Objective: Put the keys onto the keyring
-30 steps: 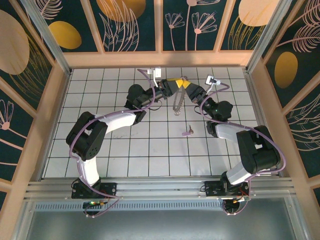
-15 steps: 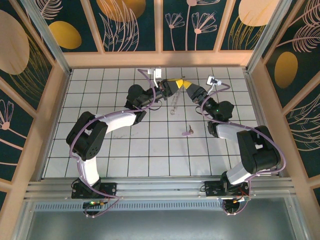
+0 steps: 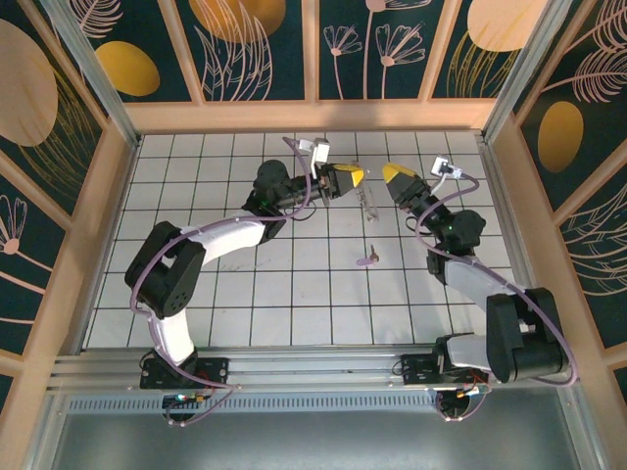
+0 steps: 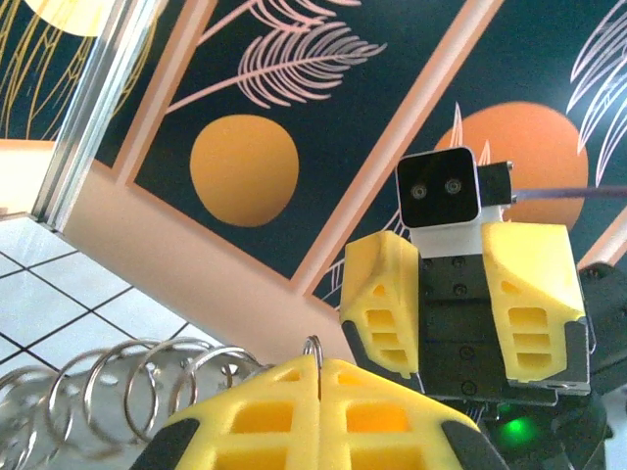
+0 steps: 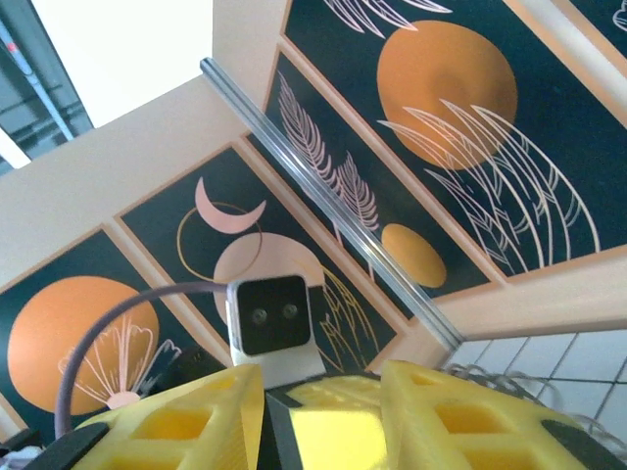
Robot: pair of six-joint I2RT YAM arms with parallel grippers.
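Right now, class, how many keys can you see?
1: the mauve-pink key lies on the tiles, apart from the keyring the left gripper holds. Others may be hidden.

I am reaching my left arm [image 3: 230, 235] and right arm [image 3: 468, 274] toward the frame's upper middle, pinching my left tool [image 3: 355, 176] tight and holding my right tool [image 3: 392, 172] parted, tips facing each other.

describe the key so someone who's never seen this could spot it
On the white tiled table, look just right of the middle. The key lies alone on a tile, closer to the near edge than the coiled wire keyring pinched in the left hand. It is tiny and mauve-pink, where the keyring is pale wire.
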